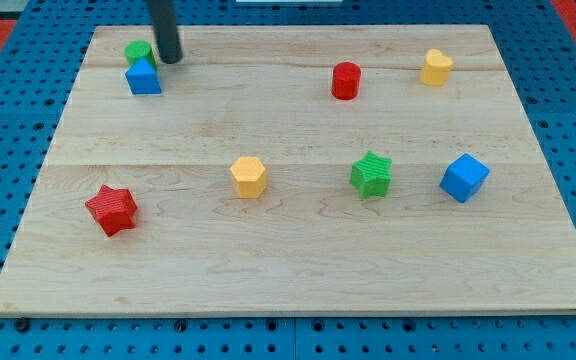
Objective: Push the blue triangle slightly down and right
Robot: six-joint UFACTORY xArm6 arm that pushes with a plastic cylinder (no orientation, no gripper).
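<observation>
The blue triangle sits near the board's top left corner. A green block touches it from above. My tip is just to the upper right of the blue triangle and right of the green block, very close to both. I cannot tell whether it touches either.
The wooden board also holds a red cylinder, a yellow block at the top right, a yellow hexagon, a green star, a blue cube and a red star.
</observation>
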